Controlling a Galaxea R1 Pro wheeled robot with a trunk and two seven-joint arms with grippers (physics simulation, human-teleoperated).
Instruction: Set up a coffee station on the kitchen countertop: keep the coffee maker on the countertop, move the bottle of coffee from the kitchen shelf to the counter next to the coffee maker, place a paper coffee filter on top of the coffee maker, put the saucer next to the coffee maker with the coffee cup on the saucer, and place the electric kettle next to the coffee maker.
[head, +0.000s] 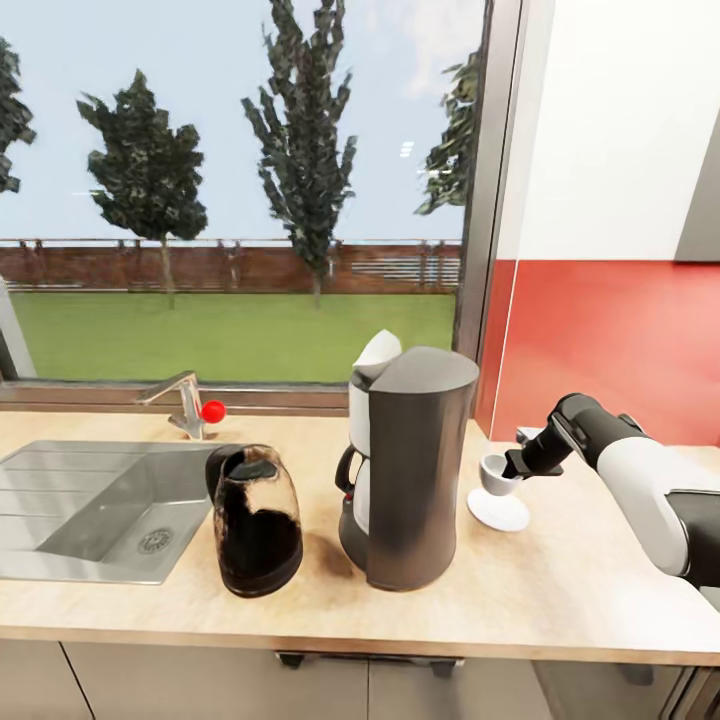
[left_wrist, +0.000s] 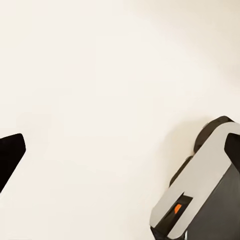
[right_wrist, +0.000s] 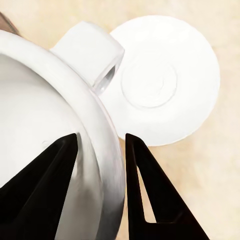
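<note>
On the kitchen countertop (head: 560, 590) we count, nearest first, one electric kettle (head: 256, 522), one coffee maker (head: 408, 468), one saucer (head: 498, 511) and one coffee cup (head: 494, 474). The kettle stands upright at the counter's front, just left of the coffee maker and beside the sink (head: 90, 505). The coffee maker is upright mid-counter, with one paper coffee filter (head: 378, 354) lying on its top toward the back. We can read no brand, label or writing on any item.

Right of the machine, the right gripper (right_wrist: 100, 145) holds the cup by its rim, one finger inside the bowl and one outside. In the right wrist view the cup's handle (right_wrist: 95, 55) overlaps the saucer's edge; we cannot tell whether the cup touches the saucer.

The left gripper (left_wrist: 120, 150) is spread wide, with nothing between its fingertips (left_wrist: 10, 155).

Farther back: one tap (head: 180, 400) with one red knob (head: 213, 411), then the window (head: 240, 190).
</note>
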